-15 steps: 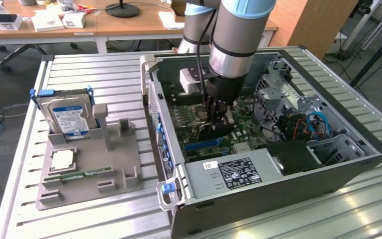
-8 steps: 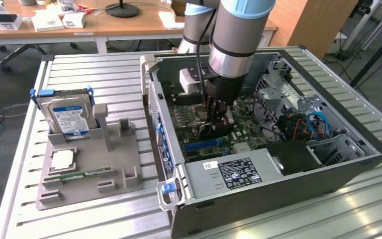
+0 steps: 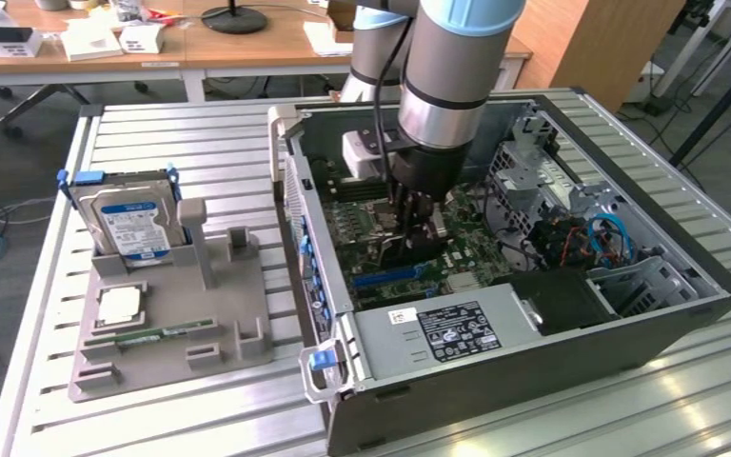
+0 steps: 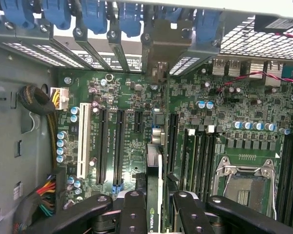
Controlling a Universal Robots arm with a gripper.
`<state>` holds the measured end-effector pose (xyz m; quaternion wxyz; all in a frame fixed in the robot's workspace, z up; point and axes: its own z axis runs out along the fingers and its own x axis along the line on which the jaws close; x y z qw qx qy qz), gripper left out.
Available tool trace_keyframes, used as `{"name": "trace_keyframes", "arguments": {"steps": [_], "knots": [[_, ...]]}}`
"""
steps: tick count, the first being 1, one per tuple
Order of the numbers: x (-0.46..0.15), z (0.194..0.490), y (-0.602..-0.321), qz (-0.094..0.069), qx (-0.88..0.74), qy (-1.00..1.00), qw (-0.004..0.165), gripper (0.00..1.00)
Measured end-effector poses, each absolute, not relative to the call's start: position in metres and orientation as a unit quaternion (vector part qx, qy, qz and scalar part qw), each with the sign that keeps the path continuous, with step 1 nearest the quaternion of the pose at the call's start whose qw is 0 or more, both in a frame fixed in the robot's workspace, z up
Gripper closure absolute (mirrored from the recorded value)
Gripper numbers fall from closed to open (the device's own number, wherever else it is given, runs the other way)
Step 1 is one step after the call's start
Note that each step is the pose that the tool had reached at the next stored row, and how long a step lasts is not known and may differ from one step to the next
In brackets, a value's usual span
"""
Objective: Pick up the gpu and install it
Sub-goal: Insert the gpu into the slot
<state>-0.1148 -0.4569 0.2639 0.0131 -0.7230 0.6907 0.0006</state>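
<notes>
1. While your arm reaches into the case, the fixture [image 3: 232,305] at the exterior view's left holds the hard drive [image 3: 130,224] upright. The CPU [image 3: 118,305] and memory stick [image 3: 149,336] lie flat near it.
2. At centre, the pick-up looks done. The gpu [image 4: 159,187] is off that fixture and stands edge-on in the gripper [image 4: 158,207]. Its fingers [image 4: 133,212] are part-closed on the thin card, one on each side.
3. Gripper and card sit low in the open case [image 3: 505,381], over the motherboard [image 4: 224,102] and among its long slots [image 4: 118,141]. The card's metal bracket [image 4: 158,73] points at the rear slot openings.
4. You cannot tell from here whether the card's edge has entered a slot. Count the install as under way, not finished.
5. At the exterior view's right, the blue cables [image 3: 607,233] lie well apart from the card.
</notes>
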Motion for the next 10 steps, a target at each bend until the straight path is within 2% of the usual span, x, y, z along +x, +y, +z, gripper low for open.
{"name": "trace_keyframes", "arguments": {"steps": [10], "knots": [[-0.1155,0.2638,-0.4569,0.0,-0.72,0.694,0.013,0.74]]}}
